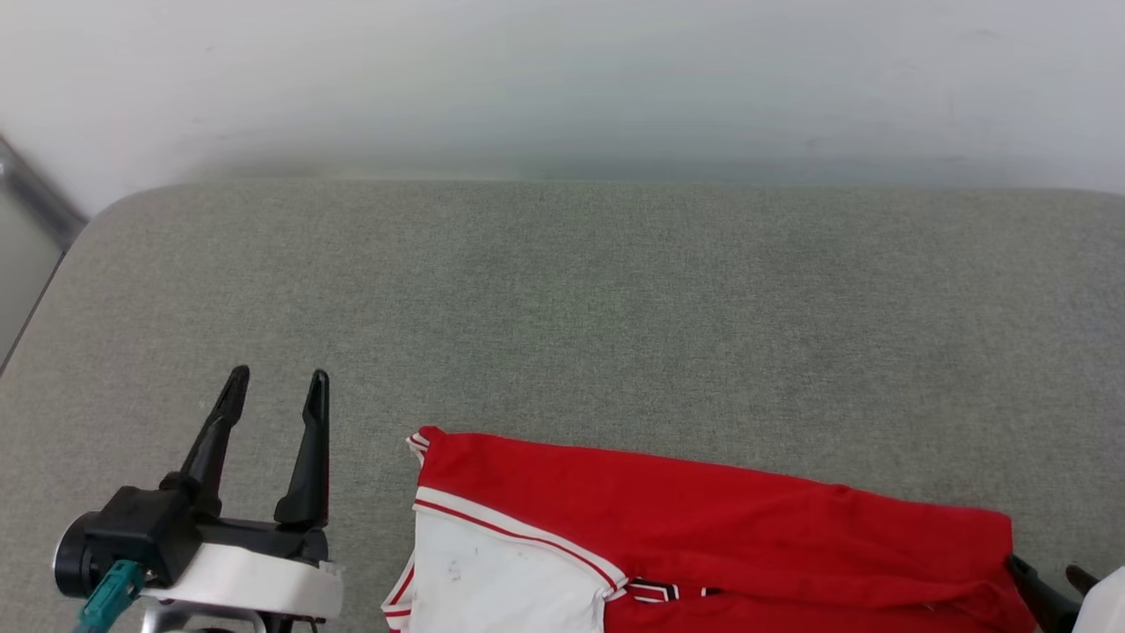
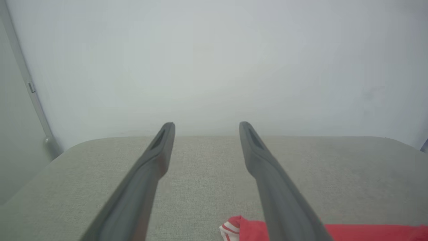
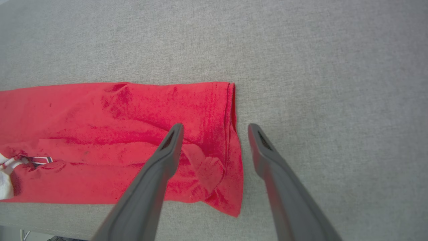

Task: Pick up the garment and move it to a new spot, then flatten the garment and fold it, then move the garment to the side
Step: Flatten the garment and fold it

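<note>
Two grippers show at the bottom of the head view, one on each side of the shirt. The left gripper (image 1: 279,378) is at the lower left, over the bare grey table (image 1: 562,290). Its two dark fingers are spread wide apart and nothing is between them. It sits just to the left of the shirt and is not touching it. In the left wrist view the left gripper (image 2: 206,125) points over the table toward the pale wall (image 2: 214,60), and a bit of the shirt (image 2: 367,232) peeks in at the bottom right.

The shirt (image 1: 703,519) lies on the near part of the table, from the middle over to the right. It looks like a long red strip. A white sleeve (image 1: 492,580) with red and white stripes along its edge is at its left end. A small bit of black and white print (image 1: 659,589) shows beside the sleeve.

The right gripper (image 1: 1052,576) is at the lower right corner, at the right end of the shirt. In the right wrist view the right gripper (image 3: 216,127) has its fingers wide apart too, and it grips nothing. One finger is over the shirt (image 3: 117,134) and the other is over the table (image 3: 334,83). The edge of the shirt runs through the gap between them. The cloth there is wrinkled, with one corner hanging down toward the edge of the table.
</note>
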